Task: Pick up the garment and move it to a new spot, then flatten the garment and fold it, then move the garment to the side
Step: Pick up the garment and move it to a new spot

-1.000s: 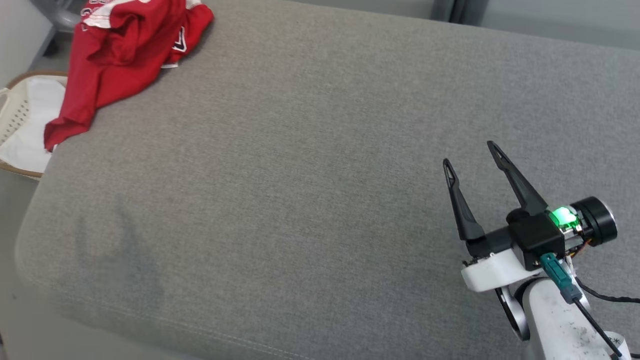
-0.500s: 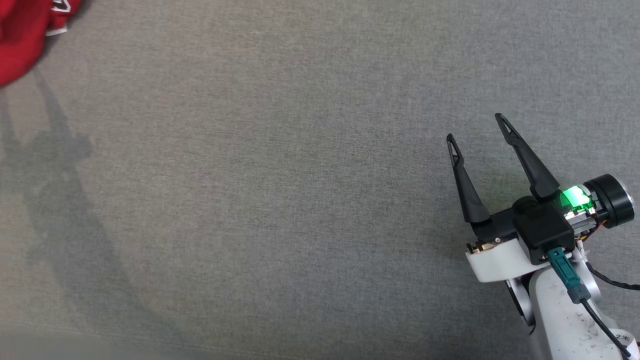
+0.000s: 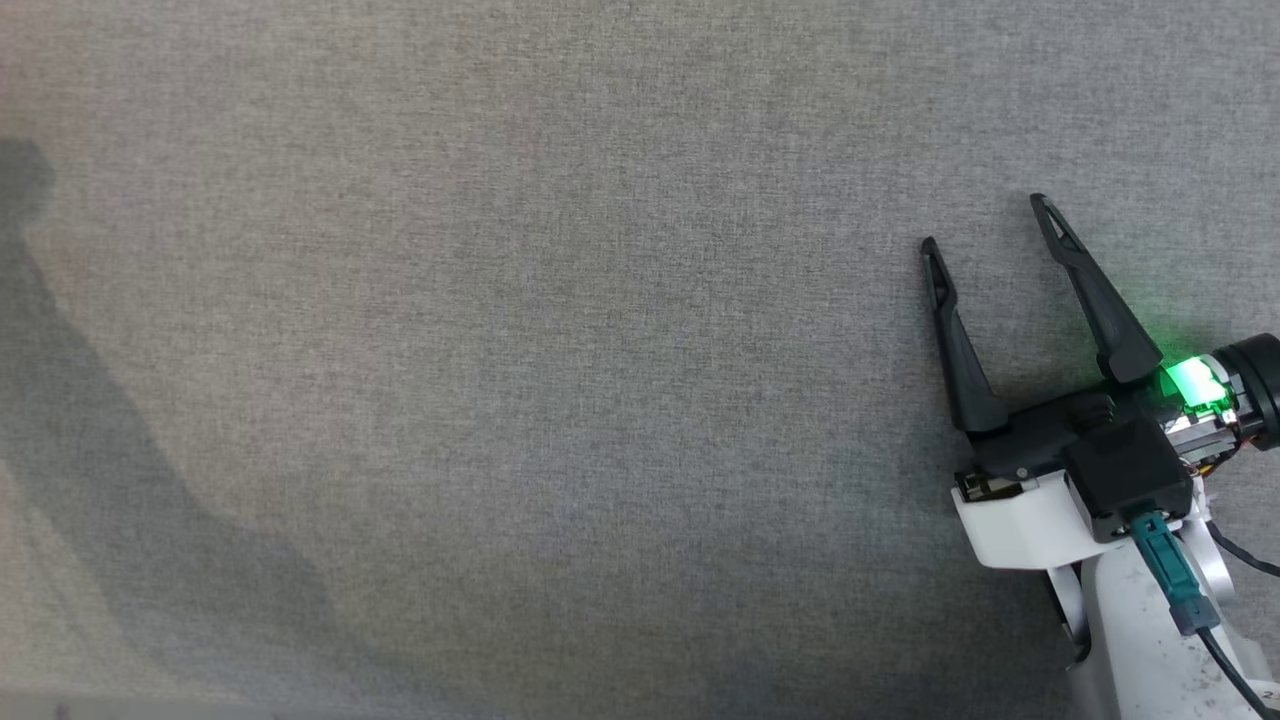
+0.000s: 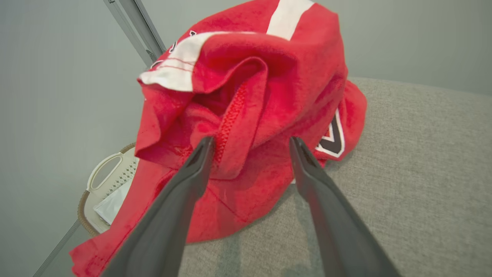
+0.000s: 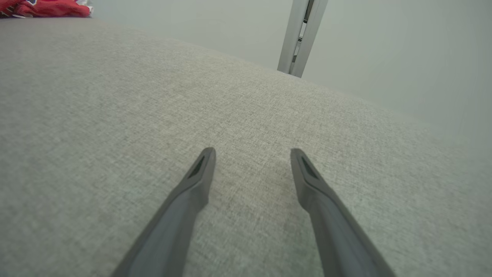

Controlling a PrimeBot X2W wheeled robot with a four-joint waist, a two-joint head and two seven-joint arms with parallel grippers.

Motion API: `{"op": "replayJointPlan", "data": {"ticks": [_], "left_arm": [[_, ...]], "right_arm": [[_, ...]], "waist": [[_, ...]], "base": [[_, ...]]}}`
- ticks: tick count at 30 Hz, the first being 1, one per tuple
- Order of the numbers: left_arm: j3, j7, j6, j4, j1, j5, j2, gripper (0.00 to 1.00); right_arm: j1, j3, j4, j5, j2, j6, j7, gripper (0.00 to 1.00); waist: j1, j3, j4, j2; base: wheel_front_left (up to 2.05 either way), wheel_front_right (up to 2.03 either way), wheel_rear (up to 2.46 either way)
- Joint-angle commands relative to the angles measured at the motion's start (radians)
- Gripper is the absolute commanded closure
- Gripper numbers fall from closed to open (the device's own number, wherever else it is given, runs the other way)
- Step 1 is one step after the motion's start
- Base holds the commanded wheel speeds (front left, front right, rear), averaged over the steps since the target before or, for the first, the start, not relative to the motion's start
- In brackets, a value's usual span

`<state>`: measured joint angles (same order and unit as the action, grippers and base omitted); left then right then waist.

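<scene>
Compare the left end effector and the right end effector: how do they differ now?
The left end effector faces the crumpled red garment close up; the right end effector faces plain grey cushion. The garment lies near the left end effector but far from the right end effector. Both are open and hold nothing.

Soft, even light was spread over the grey fabric surface [image 3: 560, 330], with no glare. In the head view a broad, blurred shadow [image 3: 110, 470] was thrown across its left side, and the green lamp [image 3: 1195, 385] behind the right tool [image 3: 985, 222] was blown out almost to white. In the right wrist view the fingers [image 5: 169, 231] were rendered soft near the lens, and the surface's far edge was bowed slightly by wide-angle distortion.
</scene>
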<state>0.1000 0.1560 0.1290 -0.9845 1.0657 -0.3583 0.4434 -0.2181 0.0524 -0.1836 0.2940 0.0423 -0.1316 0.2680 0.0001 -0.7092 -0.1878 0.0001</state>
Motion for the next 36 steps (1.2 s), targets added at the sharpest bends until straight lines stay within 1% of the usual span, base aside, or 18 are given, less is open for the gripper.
{"op": "replayJointPlan", "data": {"ticks": [1,5,7,8,9,10,11,16,22,29,36], "left_arm": [[-0.002,0.013,0.000,-0.020,0.032,0.012,0.027,0.00],[-0.010,0.041,-0.016,-0.068,0.078,0.026,0.056,0.00],[-0.014,0.050,-0.015,-0.088,0.099,0.025,0.064,0.00],[-0.016,0.051,-0.014,-0.096,0.107,0.025,0.067,0.07],[-0.020,0.055,-0.011,-0.105,0.118,0.025,0.070,0.55],[-0.023,0.057,-0.009,-0.111,0.126,0.022,0.070,0.96],[-0.028,0.061,-0.008,-0.115,0.135,0.023,0.071,1.00],[-0.040,0.084,-0.003,-0.127,0.157,0.017,0.085,1.00],[-0.062,0.098,0.000,-0.113,0.160,0.024,0.133,1.00],[-0.107,0.103,0.001,-0.060,0.168,0.045,0.205,1.00],[-0.197,0.071,0.002,0.029,0.158,0.040,0.238,1.00]], "right_arm": [[0.015,-0.022,0.038,0.011,0.016,0.002,-0.008,0.00],[0.019,-0.037,0.039,0.012,0.019,0.002,-0.011,0.00],[0.021,-0.040,0.039,0.010,0.020,0.002,-0.012,0.00],[0.021,-0.040,0.040,0.008,0.020,0.002,-0.012,0.00],[0.021,-0.040,0.042,0.005,0.021,0.002,-0.012,0.00],[0.019,-0.040,0.044,0.004,0.021,0.003,-0.012,0.00],[0.018,-0.040,0.046,0.001,0.021,0.003,-0.012,0.00],[0.006,-0.033,0.059,-0.019,0.021,0.003,-0.012,0.00],[-0.007,-0.012,0.080,-0.051,0.018,0.003,-0.011,0.00],[-0.012,0.027,0.121,-0.109,0.011,0.002,-0.005,0.00],[-0.005,0.048,0.164,-0.178,0.010,0.002,-0.003,0.00]], "waist": [[-0.0001,-0.034,0.020,-0.0001],[-0.0001,-0.049,0.029,-0.0001],[-0.0001,-0.054,0.032,-0.0001],[-0.0001,-0.055,0.034,-0.0001],[-0.0001,-0.057,0.035,-0.0001],[-0.0001,-0.058,0.036,-0.0001],[-0.0001,-0.058,0.037,-0.0001],[-0.0001,-0.045,0.044,-0.0001],[-0.0001,0.011,0.054,-0.0001],[-0.0001,0.140,0.084,-0.0001],[-0.0001,0.277,0.133,-0.0001]], "base": [[0.00,0.00,0.00],[0.00,0.00,0.00],[0.00,0.00,0.00],[0.00,0.00,0.00],[0.00,0.00,0.00],[0.00,0.00,0.00],[0.00,0.00,0.00],[0.00,0.00,0.00],[0.00,0.00,0.00],[0.00,0.00,0.00],[0.00,0.00,0.00]]}}
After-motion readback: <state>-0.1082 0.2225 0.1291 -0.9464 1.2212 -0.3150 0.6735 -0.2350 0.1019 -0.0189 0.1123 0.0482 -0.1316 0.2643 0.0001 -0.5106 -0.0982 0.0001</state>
